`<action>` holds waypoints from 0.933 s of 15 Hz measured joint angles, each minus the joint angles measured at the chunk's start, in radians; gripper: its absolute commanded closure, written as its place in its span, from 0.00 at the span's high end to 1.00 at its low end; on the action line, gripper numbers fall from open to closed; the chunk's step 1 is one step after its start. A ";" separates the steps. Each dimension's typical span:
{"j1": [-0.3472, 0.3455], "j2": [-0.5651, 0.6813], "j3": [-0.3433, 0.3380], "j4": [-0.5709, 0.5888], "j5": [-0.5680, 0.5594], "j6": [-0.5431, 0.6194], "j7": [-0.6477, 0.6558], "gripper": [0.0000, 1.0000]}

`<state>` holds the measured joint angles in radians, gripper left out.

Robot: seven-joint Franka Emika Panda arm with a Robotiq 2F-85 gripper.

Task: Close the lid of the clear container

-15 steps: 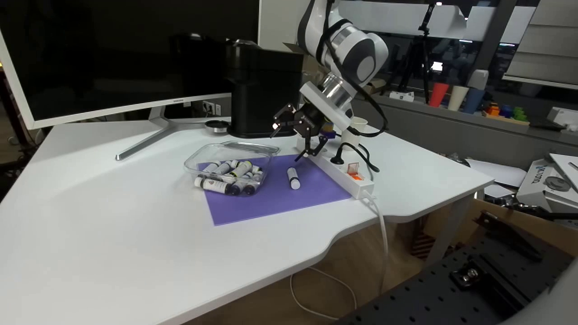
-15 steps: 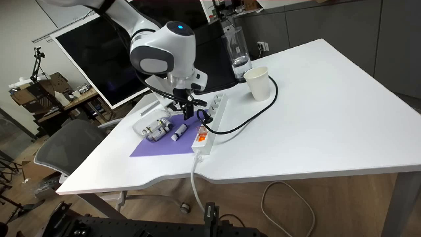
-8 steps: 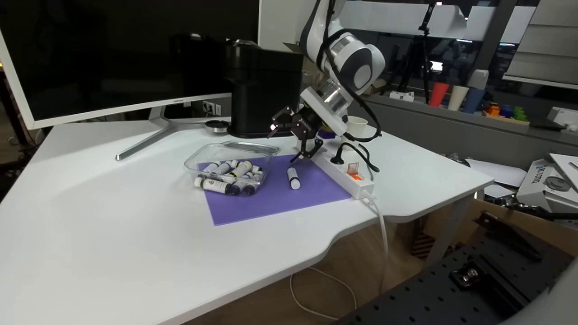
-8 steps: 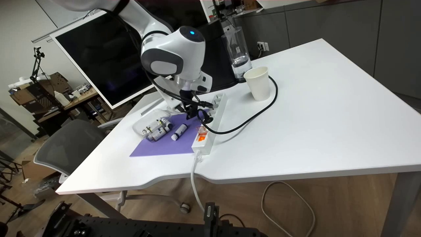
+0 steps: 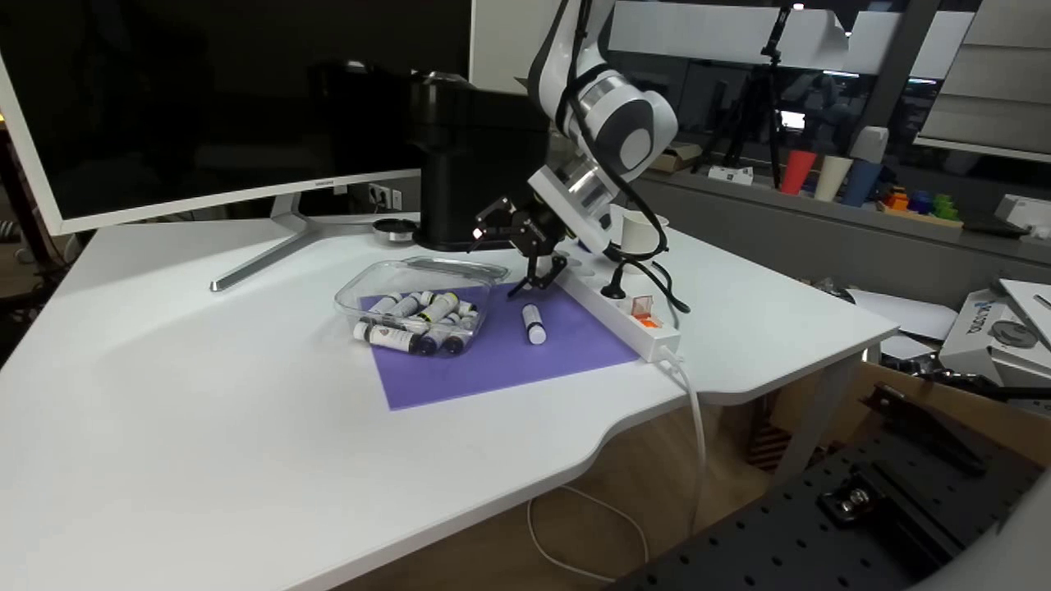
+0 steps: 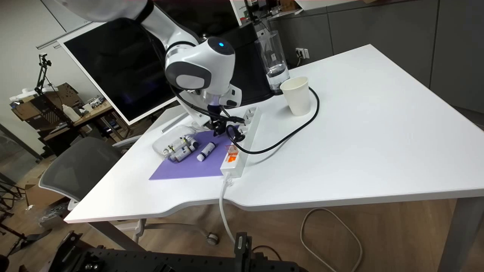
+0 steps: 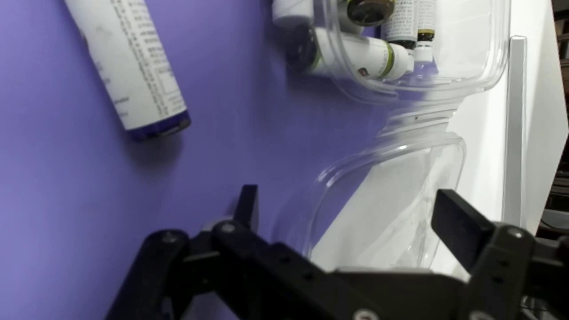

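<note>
The clear container (image 5: pixel 386 279) is a shallow transparent box on the purple mat, holding several small black-and-white bottles; it also shows in the other views (image 6: pixel 162 141) (image 7: pixel 462 86). Its transparent lid (image 7: pixel 382 195) is folded open, hinged along one side and lying out beside the box; it shows faintly in an exterior view (image 5: pixel 460 267). My gripper (image 5: pixel 495 267) is open and empty, tilted beside the lid. In the wrist view my gripper (image 7: pixel 346 200) has one finger over the mat and the other by the lid's far edge. I cannot tell whether they touch.
A loose bottle (image 5: pixel 534 326) lies on the purple mat (image 5: pixel 493 369) near the gripper. A white power strip (image 6: pixel 242 143) with a black plug and cable runs along the mat's edge. A tall black box (image 5: pixel 484 164) and a monitor stand (image 5: pixel 263 258) are behind. A paper cup (image 6: pixel 297 96) stands nearby.
The arm and open gripper have moved a little lower and closer to the lid, leftward in an exterior view. The container, lid and bottles have not moved.
</note>
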<state>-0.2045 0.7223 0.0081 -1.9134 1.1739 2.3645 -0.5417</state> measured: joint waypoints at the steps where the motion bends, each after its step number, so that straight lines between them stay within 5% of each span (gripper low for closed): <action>1: 0.002 0.006 0.001 0.009 0.002 0.000 -0.008 1.00; 14: -0.005 0.022 0.015 0.087 0.037 -0.049 -0.123 1.00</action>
<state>-0.2095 0.7442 0.0236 -1.8260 1.2114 2.3151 -0.6649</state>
